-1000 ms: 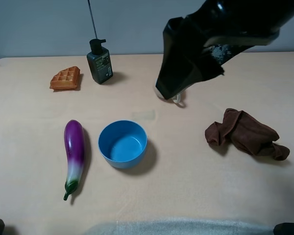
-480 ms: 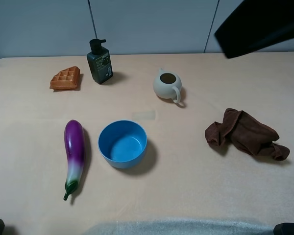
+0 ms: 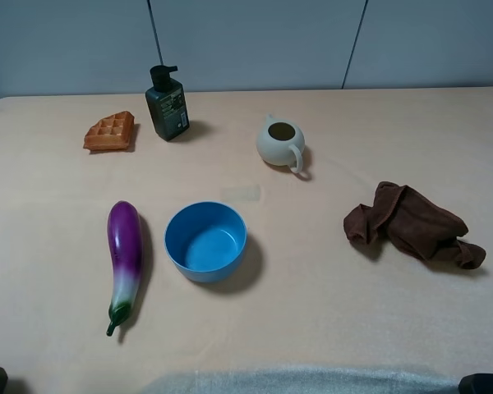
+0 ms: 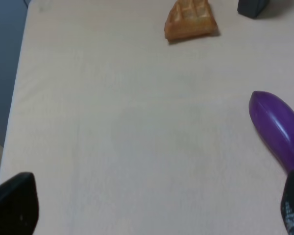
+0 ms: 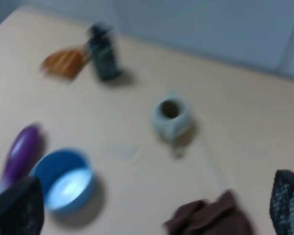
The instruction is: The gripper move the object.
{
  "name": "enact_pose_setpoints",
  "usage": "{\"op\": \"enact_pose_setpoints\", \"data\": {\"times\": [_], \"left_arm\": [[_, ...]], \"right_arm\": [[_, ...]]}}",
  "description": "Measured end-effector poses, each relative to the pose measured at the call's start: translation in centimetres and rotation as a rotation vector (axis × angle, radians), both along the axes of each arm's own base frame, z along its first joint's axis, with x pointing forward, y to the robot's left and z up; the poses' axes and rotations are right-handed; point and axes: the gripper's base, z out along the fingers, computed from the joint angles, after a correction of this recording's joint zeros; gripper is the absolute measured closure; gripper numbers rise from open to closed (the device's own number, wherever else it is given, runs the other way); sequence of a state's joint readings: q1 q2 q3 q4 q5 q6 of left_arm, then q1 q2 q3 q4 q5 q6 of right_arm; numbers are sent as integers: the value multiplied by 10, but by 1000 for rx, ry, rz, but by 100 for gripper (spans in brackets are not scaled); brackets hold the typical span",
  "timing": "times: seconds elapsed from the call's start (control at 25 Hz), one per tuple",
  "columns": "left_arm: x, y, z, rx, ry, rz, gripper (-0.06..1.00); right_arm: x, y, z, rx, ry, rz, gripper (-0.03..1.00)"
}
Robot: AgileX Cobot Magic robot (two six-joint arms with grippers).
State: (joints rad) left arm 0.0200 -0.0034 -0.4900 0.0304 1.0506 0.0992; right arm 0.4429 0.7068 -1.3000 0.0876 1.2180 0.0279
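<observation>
The bright-blue bowl (image 3: 205,240) stands upright and empty on the beige table (image 3: 329,312), just right of the eggplant. It also shows blurred in the right wrist view (image 5: 63,180). Neither arm shows in the exterior high view. My right gripper (image 5: 152,210) is open and empty, high above the table and well away from the bowl; only its two dark fingertips (image 5: 14,205) show. My left gripper (image 4: 152,215) is open and empty over bare table at the left, beside the eggplant's tip; the bowl is out of that view.
A purple eggplant (image 3: 124,254) lies left of the bowl. A cream teapot (image 3: 281,144) stands behind it to the right. A waffle (image 3: 110,131) and a dark pump bottle (image 3: 168,105) are at the back left. A brown cloth (image 3: 411,223) lies at the right.
The right arm, which hung over the teapot a second ago, has pulled back up and to the right, out of the exterior high view. The teapot shows again. No object has moved.
</observation>
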Motion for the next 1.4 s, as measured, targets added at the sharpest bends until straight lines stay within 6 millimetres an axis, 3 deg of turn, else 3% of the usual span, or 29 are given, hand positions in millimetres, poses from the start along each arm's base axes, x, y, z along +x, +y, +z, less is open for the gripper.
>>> {"op": "enact_pose_setpoints", "data": {"times": [0.36, 0.44, 0.56, 0.88, 1.04, 1.12, 1.4], "left_arm": [[0, 0, 0, 0, 0, 0, -5], [0, 0, 0, 0, 0, 0, -5], [0, 0, 0, 0, 0, 0, -5], [0, 0, 0, 0, 0, 0, -5], [0, 0, 0, 0, 0, 0, -5], [0, 0, 0, 0, 0, 0, -5], [0, 0, 0, 1, 0, 0, -5]], "right_arm": [[-76, -33, 5, 58, -237, -245, 28], [-89, -36, -1, 56, -270, -293, 28], [-100, -36, -27, 33, -268, -365, 28], [-98, -33, -133, -31, -126, -497, 28], [-83, -35, -175, -79, -24, -539, 28], [-77, -37, -185, -97, 3, -548, 28], [-66, -39, -184, -96, -109, -564, 28]]}}
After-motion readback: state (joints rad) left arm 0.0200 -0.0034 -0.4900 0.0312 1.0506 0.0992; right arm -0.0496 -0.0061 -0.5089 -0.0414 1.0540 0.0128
